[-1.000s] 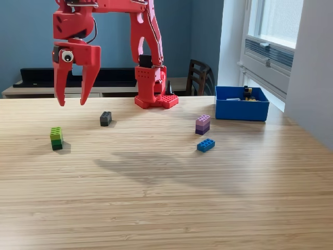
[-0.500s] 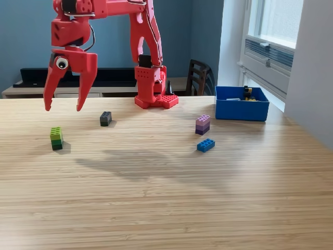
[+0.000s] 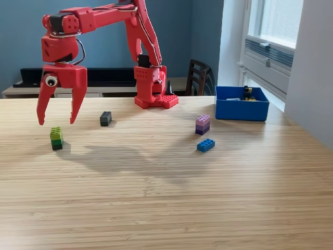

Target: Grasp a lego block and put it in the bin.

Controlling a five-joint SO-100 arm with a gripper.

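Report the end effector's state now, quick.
End effector: open, holding nothing, hanging just above the green block.

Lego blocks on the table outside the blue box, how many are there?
4: green block under the pincer, dark grey block behind it, purple block mid-table, blue block before it. More lie in the bin, partly hidden.

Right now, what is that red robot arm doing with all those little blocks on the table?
The red robot arm is holding its open claw in the air just above the green block, and nothing is in it. A dark gray block, a purple block and a blue block lie loose on the wooden table. The blue bin on the exterior view's right already has a few pieces inside.
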